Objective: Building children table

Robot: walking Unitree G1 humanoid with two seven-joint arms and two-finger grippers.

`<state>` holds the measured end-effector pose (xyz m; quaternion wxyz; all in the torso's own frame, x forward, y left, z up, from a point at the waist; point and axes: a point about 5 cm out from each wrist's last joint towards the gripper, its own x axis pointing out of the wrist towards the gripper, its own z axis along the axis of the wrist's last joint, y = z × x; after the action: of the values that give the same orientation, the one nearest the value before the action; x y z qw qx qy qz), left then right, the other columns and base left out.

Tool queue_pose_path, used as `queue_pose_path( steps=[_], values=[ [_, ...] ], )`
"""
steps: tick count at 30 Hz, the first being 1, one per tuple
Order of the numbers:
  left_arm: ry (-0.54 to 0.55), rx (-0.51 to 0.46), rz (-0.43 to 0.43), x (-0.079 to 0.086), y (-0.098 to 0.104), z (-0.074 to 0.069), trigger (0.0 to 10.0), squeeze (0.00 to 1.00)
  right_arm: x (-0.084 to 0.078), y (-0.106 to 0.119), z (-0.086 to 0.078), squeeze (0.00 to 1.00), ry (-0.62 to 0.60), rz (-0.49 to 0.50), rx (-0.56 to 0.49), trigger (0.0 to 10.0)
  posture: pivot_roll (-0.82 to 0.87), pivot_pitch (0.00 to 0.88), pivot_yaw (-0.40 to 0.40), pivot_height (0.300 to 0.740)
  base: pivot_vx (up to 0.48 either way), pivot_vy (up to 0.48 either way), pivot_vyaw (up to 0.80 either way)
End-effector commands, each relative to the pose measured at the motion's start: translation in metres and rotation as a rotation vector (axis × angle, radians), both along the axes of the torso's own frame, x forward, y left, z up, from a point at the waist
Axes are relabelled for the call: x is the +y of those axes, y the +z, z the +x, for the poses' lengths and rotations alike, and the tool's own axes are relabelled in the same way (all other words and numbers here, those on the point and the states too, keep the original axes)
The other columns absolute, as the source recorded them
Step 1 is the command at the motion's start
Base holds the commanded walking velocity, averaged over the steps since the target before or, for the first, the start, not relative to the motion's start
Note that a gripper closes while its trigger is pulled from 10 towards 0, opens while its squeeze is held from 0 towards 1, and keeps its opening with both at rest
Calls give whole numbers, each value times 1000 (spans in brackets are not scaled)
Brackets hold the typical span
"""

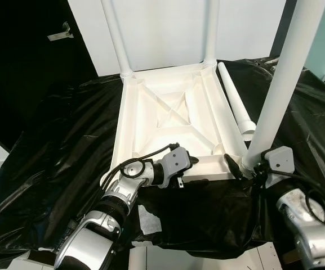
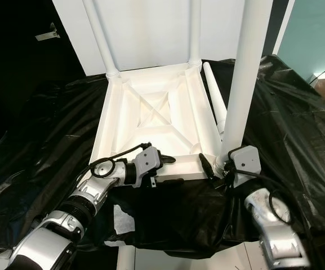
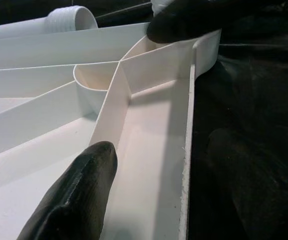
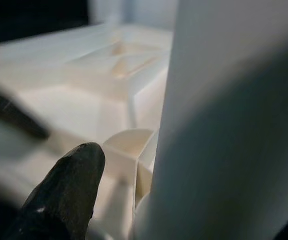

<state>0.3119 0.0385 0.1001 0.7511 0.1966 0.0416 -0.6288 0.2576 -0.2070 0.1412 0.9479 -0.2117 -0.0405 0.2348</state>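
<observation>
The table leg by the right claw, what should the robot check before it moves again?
1. Table top upside down on the black sheet: ok.
2. Two far legs standing in their corners: ok.
3. Near right leg upright at its corner: ok.
4. Right claw gripping that leg: cannot tell.
5. Left claw on the near rim: ok.
6. Spare leg lying beside the table top: ok.

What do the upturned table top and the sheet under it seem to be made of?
Upturned table top: probably moulded white plastic, matt, judging by its thin ribs and rounded sockets. Black sheet: apparently thin plastic film, since it is glossy and crinkled.
</observation>
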Motion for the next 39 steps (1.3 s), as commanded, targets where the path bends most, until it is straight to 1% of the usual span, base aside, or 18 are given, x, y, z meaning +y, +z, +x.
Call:
queue_pose_path(
  steps=[1, 3, 4, 5, 6, 7, 8, 10, 15, 18, 21, 22, 24, 25, 27, 30, 35, 39],
  values=[
    [15, 141, 117, 10, -38, -15, 10000, 0, 3, -5, 0, 0, 90, -14, 61, 10000, -178, 41, 73, 740, 0, 0, 0],
    [17, 140, 115, 10, -38, -14, 10000, 0, 2, -6, 1, 0, 121, -29, 93, 10000, -177, 41, 72, 740, 0, 0, 0],
    [19, 139, 114, 11, -38, -14, 10000, 0, 1, -7, 1, 0, 155, -47, 125, 7569, -173, 40, 71, 740, 0, 0, 0],
    [20, 139, 114, 11, -38, -14, 10000, 0, -1, -7, 1, 0, 189, -64, 157, 1490, -169, 39, 70, 740, 0, 0, 0],
    [20, 139, 114, 11, -38, -14, 10000, 0, -1, -7, 1, 0, 189, -64, 157, 1490, -169, 39, 70, 740, 0, 0, 0],
    [21, 139, 114, 12, -38, -14, 10000, 0, -2, -8, 0, 0, 220, -79, 186, 0, -169, 39, 69, 740, 0, 0, 0],
    [21, 139, 114, 12, -38, -14, 10000, 0, -2, -8, 0, 0, 220, -79, 186, 0, -169, 39, 69, 740, 0, 0, 0],
    [22, 139, 113, 13, -38, -15, 10000, 0, -7, -8, 0, 0, 282, -124, 246, 0, -168, 37, 67, 740, 0, 0, 0],
    [21, 139, 113, 12, -38, -15, 10000, 0, -12, -6, 2, 0, 295, -139, 258, 0, -170, 35, 68, 740, 0, 0, 0],
    [18, 138, 110, 10, -37, -15, 10000, 0, -14, -5, 4, 0, 287, -130, 257, 0, -170, 34, 69, 740, 0, 0, 0],
    [14, 138, 110, 10, -37, -15, 10000, 0, -11, -10, 2, 0, 281, -101, 266, 0, -170, 34, 70, 740, 0, 0, 0],
    [13, 138, 111, 10, -37, -15, 10000, 0, -8, -13, 0, 0, 270, -76, 268, 0, -170, 34, 70, 740, 0, 0, 0],
    [11, 138, 112, 10, -38, -15, 10000, 0, -2, -19, 1, 0, 188, 5, 238, 0, -167, 32, 68, 740, 0, 0, 0],
    [11, 138, 112, 10, -38, -15, 10000, 0, -2, -19, 1, 0, 188, 5, 238, 0, -167, 32, 68, 740, 0, 0, 0],
    [12, 139, 112, 10, -38, -15, 10000, 0, 4, -22, 3, 0, 84, 83, 191, 0, -165, 32, 66, 740, 0, 0, 0],
    [11, 142, 112, 10, -38, -16, 10000, 0, 30, -40, -8, 0, -59, 212, 154, 0, -161, 34, 66, 740, 0, 0, 0],
    [-4, 145, 119, 12, -39, -18, 10000, 0, 46, -50, -14, 0, -119, 277, 161, 0, -161, 37, 71, 740, 0, 0, 0],
    [-42, 129, 135, 13, -39, -20, 10000, 0, 47, -50, -13, 0, -156, 299, 157, 0, -169, 38, 81, 740, 0, 0, 0]
  ],
)
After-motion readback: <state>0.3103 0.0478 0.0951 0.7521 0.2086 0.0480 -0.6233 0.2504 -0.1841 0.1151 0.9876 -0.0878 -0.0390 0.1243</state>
